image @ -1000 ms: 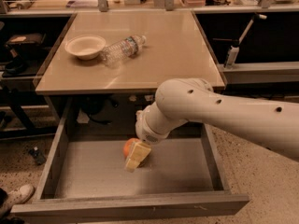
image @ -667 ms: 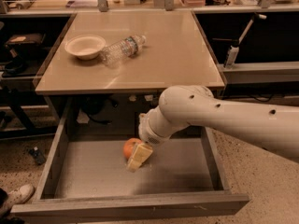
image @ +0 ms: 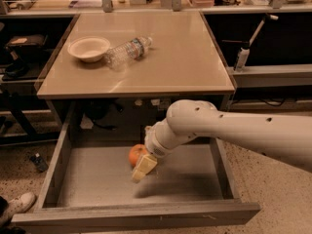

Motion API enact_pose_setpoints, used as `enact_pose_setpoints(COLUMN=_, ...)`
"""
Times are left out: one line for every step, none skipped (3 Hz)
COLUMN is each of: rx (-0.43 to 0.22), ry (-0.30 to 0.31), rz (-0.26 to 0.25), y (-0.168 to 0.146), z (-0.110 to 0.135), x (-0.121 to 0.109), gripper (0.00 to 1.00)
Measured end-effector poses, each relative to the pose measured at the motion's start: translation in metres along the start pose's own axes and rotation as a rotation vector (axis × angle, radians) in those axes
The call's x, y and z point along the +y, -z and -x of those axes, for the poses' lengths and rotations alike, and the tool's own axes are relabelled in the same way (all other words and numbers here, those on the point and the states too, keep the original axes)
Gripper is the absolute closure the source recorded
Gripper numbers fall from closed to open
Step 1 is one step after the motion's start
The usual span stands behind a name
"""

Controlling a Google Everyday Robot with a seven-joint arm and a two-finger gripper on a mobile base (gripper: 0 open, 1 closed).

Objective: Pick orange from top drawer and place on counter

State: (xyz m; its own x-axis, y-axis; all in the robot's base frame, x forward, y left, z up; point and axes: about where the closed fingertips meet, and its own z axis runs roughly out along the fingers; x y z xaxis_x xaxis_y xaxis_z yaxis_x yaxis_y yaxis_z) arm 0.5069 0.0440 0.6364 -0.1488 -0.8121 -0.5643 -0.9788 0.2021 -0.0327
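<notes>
1. The top drawer [image: 97, 182] stands pulled out toward the near side. There is one drawer, and it holds one fruit.
2. The gripper [image: 143, 167] hangs inside the drawer near mid-width, on the end of the single white arm [image: 234, 130] that reaches in from the right. It sits just near and right of the orange [image: 135, 153] and overlaps the fruit's edge from this angle. I cannot tell how wide it is spread, but it has no hold on the fruit.
3. The one orange rests on the drawer floor, toward the far wall and close under the counter's near edge.
4. The step in hand looks to be taking hold of the fruit. To do it well, centre the gripper on the widest part of the orange so the fruit cannot roll away, then close gently. Draw back toward the near side before rising — the tabletop overhangs.
5. The counter [image: 180, 57] lies beyond. At its far left are one white bowl [image: 88, 48] and one clear bottle [image: 127, 51] lying on its side, so the right half looks the safer place to set the orange down.
</notes>
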Motion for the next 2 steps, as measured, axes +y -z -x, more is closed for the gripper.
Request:
enact_pose_setpoints(rx=-0.013, ry=-0.018, rz=0.017, y=-0.013, z=-0.002, x=-0.002, gripper=0.00)
enact_pose_setpoints(rx=-0.025, ry=-0.037, rz=0.038, y=-0.023, z=-0.003, x=-0.002, gripper=0.00)
